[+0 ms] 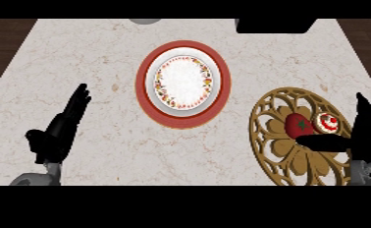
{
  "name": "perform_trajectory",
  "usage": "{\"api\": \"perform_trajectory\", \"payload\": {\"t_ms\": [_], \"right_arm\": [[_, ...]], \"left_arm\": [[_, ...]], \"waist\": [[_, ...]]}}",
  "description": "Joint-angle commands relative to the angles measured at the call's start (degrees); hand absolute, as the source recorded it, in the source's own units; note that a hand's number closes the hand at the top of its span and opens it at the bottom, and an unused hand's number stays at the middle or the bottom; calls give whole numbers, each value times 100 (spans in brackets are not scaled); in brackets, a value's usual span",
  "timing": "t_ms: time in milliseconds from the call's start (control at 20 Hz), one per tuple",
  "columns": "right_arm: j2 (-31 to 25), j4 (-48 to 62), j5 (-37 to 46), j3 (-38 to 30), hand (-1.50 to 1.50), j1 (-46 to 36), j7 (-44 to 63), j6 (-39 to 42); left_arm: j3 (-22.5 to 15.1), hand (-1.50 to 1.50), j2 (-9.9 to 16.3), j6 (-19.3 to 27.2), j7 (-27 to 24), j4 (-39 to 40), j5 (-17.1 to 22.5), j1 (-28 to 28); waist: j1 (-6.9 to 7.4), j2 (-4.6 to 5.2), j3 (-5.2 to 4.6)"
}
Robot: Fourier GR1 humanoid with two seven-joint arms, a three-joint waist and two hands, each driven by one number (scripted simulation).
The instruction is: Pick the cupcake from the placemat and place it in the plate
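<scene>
Counter point(87, 55) is showing as pale veined marble, smooth and matt. Plate point(184, 50) is looking like glazed ceramic, red rim and white centre with a printed floral ring; placemat point(279, 104) is reading as openwork golden-brown, wood or metal, can't tell. Both hands, left hand point(58, 128) and right hand point(340, 143), are appearing matt black.

a pale marble counter point(94, 55) carries a red-rimmed plate point(183, 83) and, well apart, a gold openwork placemat point(279, 124).

A single head view looks steeply down on the pale marble desk point(94, 55) from close above. The robot's forearms enter from 8 and 4 o'clock. The desk's far edge lies at 12 o'clock, with dark wood past both upper corners.
</scene>
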Motion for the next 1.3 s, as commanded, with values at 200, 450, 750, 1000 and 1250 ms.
{"api": "perform_trajectory", "payload": {"t_ms": [200,450,750,1000,1250], "right_arm": [[279,614,-119,-273,-150,-444,437,637],[317,1392,-148,-624,-150,-376,-399,540],[461,1815,138,-729,-150,-365,-451,582],[547,1841,-219,-982,150,-461,-938,822],[593,2841,-46,-978,150,-980,-1614,712]], "left_arm": [[214,0,-101,-191,-154,202,-125,30],[340,0,-228,-103,291,-52,-188,-126],[351,0,-380,-104,442,-295,-368,-52],[570,0,-381,-429,20,39,-451,32],[745,0,-320,-611,356,60,-424,-306]], "waist": [[12,6,4],[3,6,7],[3,2,7],[-8,1,6],[14,7,7]]}}
